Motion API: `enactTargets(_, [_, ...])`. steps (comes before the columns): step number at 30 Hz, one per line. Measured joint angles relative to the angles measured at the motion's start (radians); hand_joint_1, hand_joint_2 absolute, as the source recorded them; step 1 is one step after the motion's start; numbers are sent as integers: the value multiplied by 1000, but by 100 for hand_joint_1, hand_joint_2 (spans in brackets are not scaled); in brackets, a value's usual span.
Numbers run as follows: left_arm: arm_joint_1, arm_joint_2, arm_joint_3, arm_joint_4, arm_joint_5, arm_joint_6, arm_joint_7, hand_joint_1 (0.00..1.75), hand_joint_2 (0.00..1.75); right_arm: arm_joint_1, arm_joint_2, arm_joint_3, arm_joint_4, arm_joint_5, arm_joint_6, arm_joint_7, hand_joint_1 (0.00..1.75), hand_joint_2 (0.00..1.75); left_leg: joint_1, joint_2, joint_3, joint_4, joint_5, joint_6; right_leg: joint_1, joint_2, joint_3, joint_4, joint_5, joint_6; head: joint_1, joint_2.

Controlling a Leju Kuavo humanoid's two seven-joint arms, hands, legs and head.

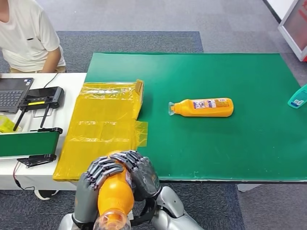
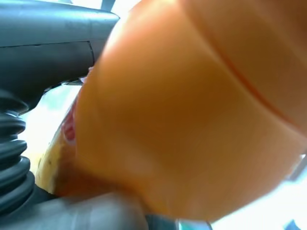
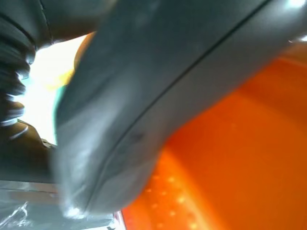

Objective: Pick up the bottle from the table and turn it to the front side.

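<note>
An orange bottle [image 1: 115, 196] with a clear cap is lifted close to my body, below the table's front edge, cap end pointing toward the camera. Both hands wrap around it: my left hand [image 1: 92, 184] grips it from the left and my right hand [image 1: 143, 173] from the right, fingers curled over its top. The bottle's orange body [image 2: 188, 110] shows blurred against my left thumb in the left wrist view. Its orange surface [image 3: 239, 163] lies under my right thumb in the right wrist view. A second orange bottle [image 1: 203, 107] lies on its side on the green mat [image 1: 224, 143], label up, cap to the left.
A flat cardboard piece wrapped in yellow tape covers the mat's left edge. A white table at left carries a laptop [image 1: 12, 92], a black device [image 1: 42, 98] and a small green belt [image 1: 29, 143]. A person in a white shirt [image 1: 27, 33] sits behind it. A teal bottle [image 1: 299, 98] lies at the right edge.
</note>
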Motion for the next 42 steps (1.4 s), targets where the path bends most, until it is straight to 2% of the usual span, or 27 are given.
enactTargets(2, [11,-12,21,-48,-137,59,-2,175,175,-2,1,-4,-29,-1,5,16,175,175,0,-1,0,0,0,0,0,-2,1,0,-1,1,0,0])
enactTargets(4, [21,-18,30,-73,-122,62,3,175,175,-1,1,-6,-45,-4,18,42,171,175,0,-2,0,0,0,0,0,-2,1,0,-1,0,0,0])
enactTargets(5, [25,-21,33,-79,-100,62,-1,175,175,-1,1,-8,-49,-7,26,52,158,175,0,-1,1,0,0,-1,1,-1,1,0,0,-1,0,0])
enactTargets(8, [37,-32,48,-91,-70,62,-27,175,175,-1,1,-18,-52,-17,48,61,37,175,0,-1,0,0,0,-1,1,-1,1,0,0,-1,0,0])
enactTargets(9, [41,-37,54,-95,-66,62,-37,175,175,0,2,-24,-51,-23,54,66,7,175,0,-1,0,0,0,-1,1,-1,1,0,0,-1,0,0])
enactTargets(10, [44,-42,61,-101,-64,64,-46,175,175,1,4,-35,-49,-32,61,76,0,175,0,-1,0,0,0,-1,1,-1,1,0,0,-1,0,0])
enactTargets(14, [45,-88,104,-210,-48,118,-76,175,175,41,13,-123,-22,-87,84,131,0,175,0,-4,0,0,1,1,1,-5,4,0,0,0,0,0])
enactTargets(20, [34,-122,179,-390,-41,123,-81,175,175,75,16,-181,-15,-93,110,128,0,175,0,-3,1,0,0,0,1,-4,3,0,0,-1,0,0])
enactTargets(25, [34,-134,209,-424,-31,123,-91,175,175,82,16,-201,-15,-102,111,124,0,175,0,-3,1,0,0,0,1,-4,3,0,0,-1,0,0])
enactTargets(31, [26,-152,246,-465,-130,124,-80,175,175,84,18,-210,-16,-95,127,128,0,175,0,-4,1,0,1,0,1,-4,3,0,0,-1,0,0])
enactTargets(35, [6,-155,296,-425,-108,125,-87,175,175,87,20,-213,-27,-94,131,122,0,175,0,-4,1,0,1,0,1,-4,3,0,0,-1,0,0])
enactTargets(36, [-11,-153,311,-393,-116,125,-73,175,175,89,20,-214,-35,-96,134,114,0,175,0,-4,1,0,1,0,1,-4,3,0,0,-1,0,0])
enactTargets(38, [-60,-132,334,-302,-165,124,9,175,175,95,20,-212,-64,-97,148,102,0,175,0,-4,1,0,2,0,1,-4,3,0,1,-1,0,0])
enactTargets(42, [-185,-42,354,-91,-281,118,220,175,175,105,13,-197,-132,-92,186,98,0,175,0,-4,1,0,3,-2,1,-4,2,0,2,-3,-1,0])
